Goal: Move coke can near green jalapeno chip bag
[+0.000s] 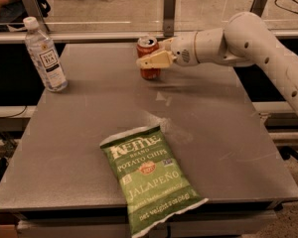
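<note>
The red coke can stands upright at the far middle of the grey table. My gripper reaches in from the right on the white arm. It is closing on the can at mid height, and one tan finger crosses the can's front. The green jalapeno chip bag lies flat at the near middle of the table, and its lower end hangs over the front edge. The can and gripper are well behind the bag.
A clear plastic water bottle with a white cap stands at the far left of the table. A rail with metal posts runs behind the table's back edge. The table's right edge lies under the arm.
</note>
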Action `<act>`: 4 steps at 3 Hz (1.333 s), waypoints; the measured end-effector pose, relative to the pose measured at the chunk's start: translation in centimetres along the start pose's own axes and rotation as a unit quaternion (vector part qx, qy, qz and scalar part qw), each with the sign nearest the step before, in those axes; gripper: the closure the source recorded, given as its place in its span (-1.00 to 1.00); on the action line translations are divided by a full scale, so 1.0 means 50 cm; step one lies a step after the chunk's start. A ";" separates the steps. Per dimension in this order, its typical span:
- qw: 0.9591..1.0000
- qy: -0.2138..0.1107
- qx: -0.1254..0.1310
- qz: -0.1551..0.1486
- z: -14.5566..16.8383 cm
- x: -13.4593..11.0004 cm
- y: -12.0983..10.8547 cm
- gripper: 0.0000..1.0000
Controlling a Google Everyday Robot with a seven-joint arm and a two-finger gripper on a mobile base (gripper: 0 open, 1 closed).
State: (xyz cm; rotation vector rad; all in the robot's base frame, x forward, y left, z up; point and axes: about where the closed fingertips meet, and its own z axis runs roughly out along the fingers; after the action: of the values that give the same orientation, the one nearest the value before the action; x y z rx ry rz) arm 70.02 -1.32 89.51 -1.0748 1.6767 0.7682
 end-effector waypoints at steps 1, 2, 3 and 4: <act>1.000 -0.012 0.012 -0.006 -0.010 -0.002 -0.013 0.23; 0.999 -0.028 0.021 -0.015 -0.038 -0.022 -0.023 0.71; 0.999 -0.028 0.019 -0.015 -0.032 -0.022 -0.020 1.00; 0.999 -0.026 0.011 -0.017 -0.021 -0.024 -0.017 1.00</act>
State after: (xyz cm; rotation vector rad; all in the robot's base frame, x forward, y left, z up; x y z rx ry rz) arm 70.57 -2.23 91.01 -1.0564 1.6157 0.7484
